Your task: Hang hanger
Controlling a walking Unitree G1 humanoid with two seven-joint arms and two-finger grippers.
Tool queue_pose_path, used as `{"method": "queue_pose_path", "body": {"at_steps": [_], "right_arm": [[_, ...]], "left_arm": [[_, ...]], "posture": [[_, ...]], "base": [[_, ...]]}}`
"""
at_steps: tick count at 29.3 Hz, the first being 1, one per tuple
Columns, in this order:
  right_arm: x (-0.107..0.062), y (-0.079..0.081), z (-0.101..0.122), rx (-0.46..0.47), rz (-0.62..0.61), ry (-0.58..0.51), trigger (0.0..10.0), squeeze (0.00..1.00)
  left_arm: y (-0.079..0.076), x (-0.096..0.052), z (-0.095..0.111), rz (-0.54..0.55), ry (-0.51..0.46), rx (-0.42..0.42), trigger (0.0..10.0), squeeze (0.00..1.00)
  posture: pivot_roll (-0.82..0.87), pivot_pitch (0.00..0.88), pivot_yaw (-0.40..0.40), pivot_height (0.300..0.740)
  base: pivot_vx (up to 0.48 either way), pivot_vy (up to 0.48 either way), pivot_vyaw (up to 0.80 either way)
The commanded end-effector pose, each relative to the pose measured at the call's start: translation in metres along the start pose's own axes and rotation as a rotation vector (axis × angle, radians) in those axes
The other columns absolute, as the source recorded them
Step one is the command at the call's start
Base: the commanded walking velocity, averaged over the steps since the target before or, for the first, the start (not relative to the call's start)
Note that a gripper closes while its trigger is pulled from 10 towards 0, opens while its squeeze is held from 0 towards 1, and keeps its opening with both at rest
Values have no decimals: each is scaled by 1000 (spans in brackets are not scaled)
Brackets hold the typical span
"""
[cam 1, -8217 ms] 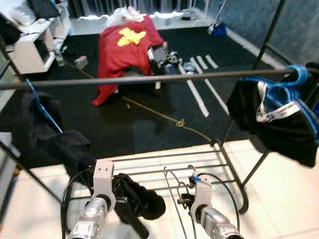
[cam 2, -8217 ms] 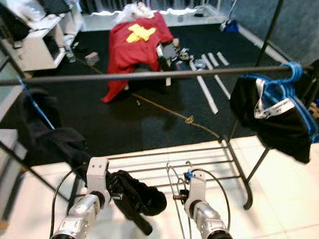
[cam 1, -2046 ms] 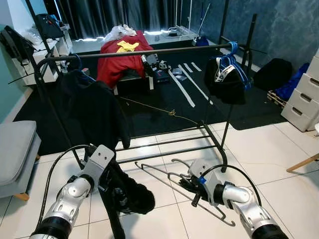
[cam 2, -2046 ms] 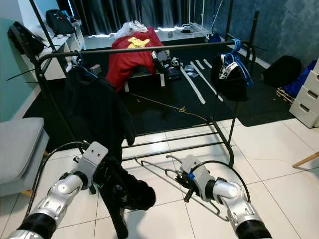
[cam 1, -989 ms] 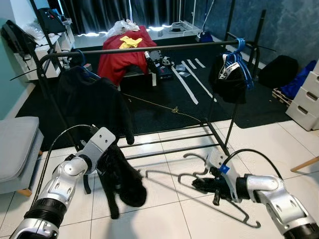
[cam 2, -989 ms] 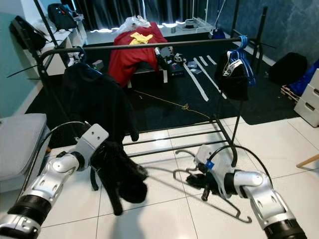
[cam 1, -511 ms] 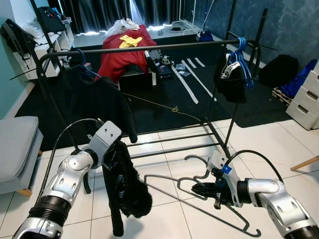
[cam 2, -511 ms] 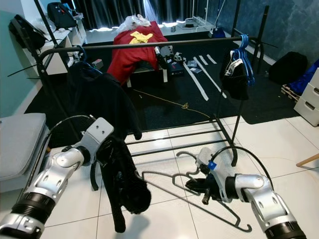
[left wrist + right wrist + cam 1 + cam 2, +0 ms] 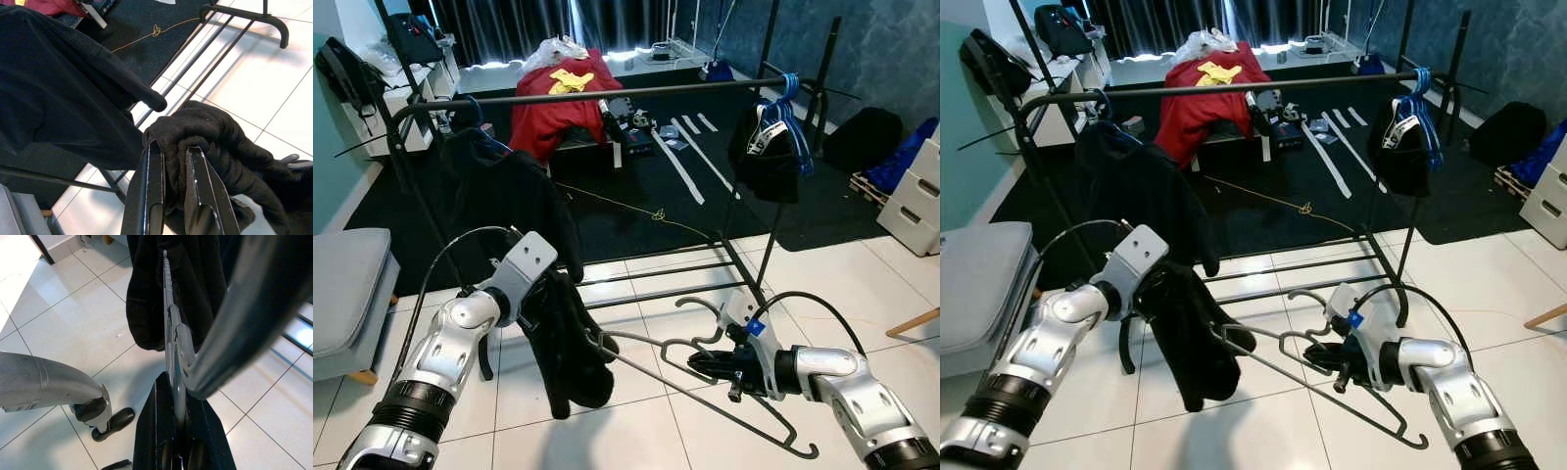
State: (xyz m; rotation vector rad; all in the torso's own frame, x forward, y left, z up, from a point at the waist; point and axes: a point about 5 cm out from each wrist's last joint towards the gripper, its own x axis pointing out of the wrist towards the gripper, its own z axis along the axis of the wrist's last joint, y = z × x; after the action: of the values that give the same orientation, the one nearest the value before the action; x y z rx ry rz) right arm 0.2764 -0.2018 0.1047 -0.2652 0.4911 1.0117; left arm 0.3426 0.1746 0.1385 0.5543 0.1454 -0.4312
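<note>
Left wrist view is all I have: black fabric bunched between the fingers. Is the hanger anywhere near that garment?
Observer: Yes. The right gripper is shut on a grey hanger, and one hanger end reaches the hanging black garment.
Operator: Is the garment off the floor?
Observer: It is. It hangs from the left gripper, with its lower end above the white tiles.
Operator: And where is the rail from here?
Observer: The clothes rack's rail runs across above and beyond both arms, with a dark top hung towards the robot's left and blue hangers towards its right.
</note>
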Motion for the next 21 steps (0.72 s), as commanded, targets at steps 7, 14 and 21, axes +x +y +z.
{"method": "queue_pose_path", "body": {"at_steps": [7, 14, 21], "right_arm": [[-8, 6, 5, 35, 69, -13, 10000, 0], [-12, 7, -1, 40, 81, 25, 10000, 0], [-13, 11, 0, 61, 106, 27, 10000, 0]], "left_arm": [[0, 3, 9, 12, -22, 3, 10000, 0], [2, 3, 9, 47, -14, 3, 10000, 0], [4, 3, 8, 58, -7, 2, 10000, 0]], "posture": [[-9, 39, 78, 740], [-10, 41, 74, 740], [-9, 42, 73, 740]], "base": [[0, 0, 0], [0, 0, 0], [0, 0, 0]]}}
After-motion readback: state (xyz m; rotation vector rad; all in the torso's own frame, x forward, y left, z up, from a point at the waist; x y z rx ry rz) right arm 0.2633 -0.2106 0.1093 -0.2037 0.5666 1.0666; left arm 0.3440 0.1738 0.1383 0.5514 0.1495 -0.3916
